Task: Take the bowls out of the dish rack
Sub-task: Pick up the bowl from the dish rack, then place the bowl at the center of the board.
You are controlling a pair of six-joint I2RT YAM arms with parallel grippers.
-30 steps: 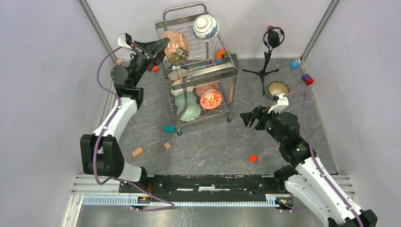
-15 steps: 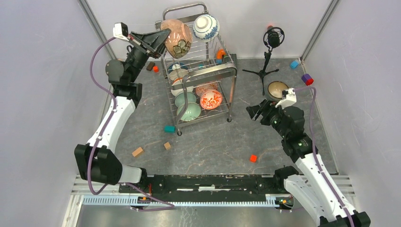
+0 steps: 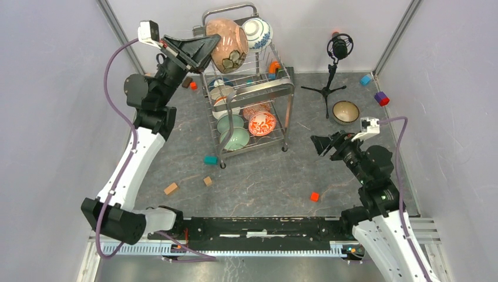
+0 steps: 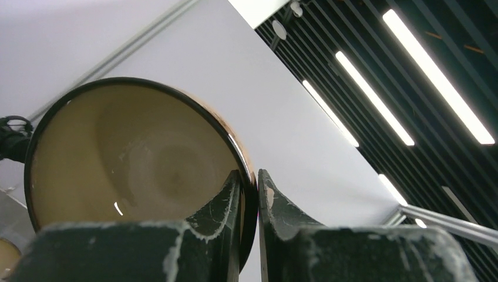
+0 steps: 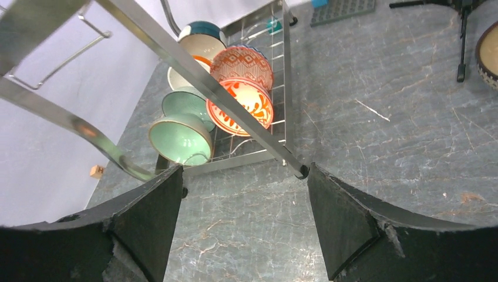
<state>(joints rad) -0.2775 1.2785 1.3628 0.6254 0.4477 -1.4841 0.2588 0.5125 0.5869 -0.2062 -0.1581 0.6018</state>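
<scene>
My left gripper (image 3: 209, 49) is shut on the rim of a brown bowl (image 3: 228, 53), which it holds tilted above the top tier of the steel dish rack (image 3: 276, 88). In the left wrist view one finger is inside the bowl (image 4: 135, 158) and one outside, at my left gripper (image 4: 251, 183). A blue-and-white bowl (image 3: 256, 32) stands on the top tier. On the lower tier sit pale green bowls (image 3: 235, 138) and a red-and-white bowl (image 3: 262, 123). My right gripper (image 3: 320, 145) hangs open over the floor right of the rack. The right wrist view shows bare floor between my right gripper (image 5: 244, 200) jaws.
Another brown bowl (image 3: 345, 110) sits on the floor at the right, near a black microphone tripod (image 3: 332, 64). Small blocks lie about: red (image 3: 315, 197), teal (image 3: 210, 160), wooden (image 3: 171, 188), blue (image 3: 366, 79), purple (image 3: 382, 98). Walls close in on both sides.
My left arm has lifted the brown bowl up and to the right, over the rack's top. My right arm has drawn back to the right, its gripper still open.
</scene>
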